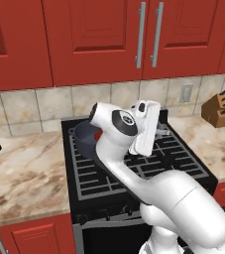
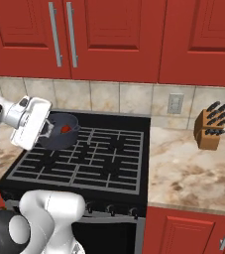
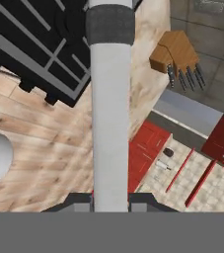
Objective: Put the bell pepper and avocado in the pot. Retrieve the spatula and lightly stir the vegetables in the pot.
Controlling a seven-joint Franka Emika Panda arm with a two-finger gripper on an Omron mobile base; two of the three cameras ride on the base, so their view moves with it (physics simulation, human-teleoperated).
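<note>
End effector [image 3: 111, 200] is clenching a long pale shaft with a dark end, and you are probably looking at the spatula [image 3: 110, 113]; it is running straight out between the fingertips. From the right base camera the hand is sitting just beside the near left rim of the pot [image 2: 67, 141], which is standing at the back left of the stove [image 2: 109, 163]. The bell pepper [image 2: 66, 129] is lying inside the pot. No avocado is showing in there; it may be hiding behind the wall, so you cannot tell. Risks as you go on: the pot is looking light and is resting on bare grates, so a sideways sweep that is pressing on the wall could be pushing it off its burner or tipping it. The pepper is small and round, so a quick stroke could be flicking it over the rim. The hand is gripping the shaft far from its working end, so the tool could be twisting in the grip.
</note>
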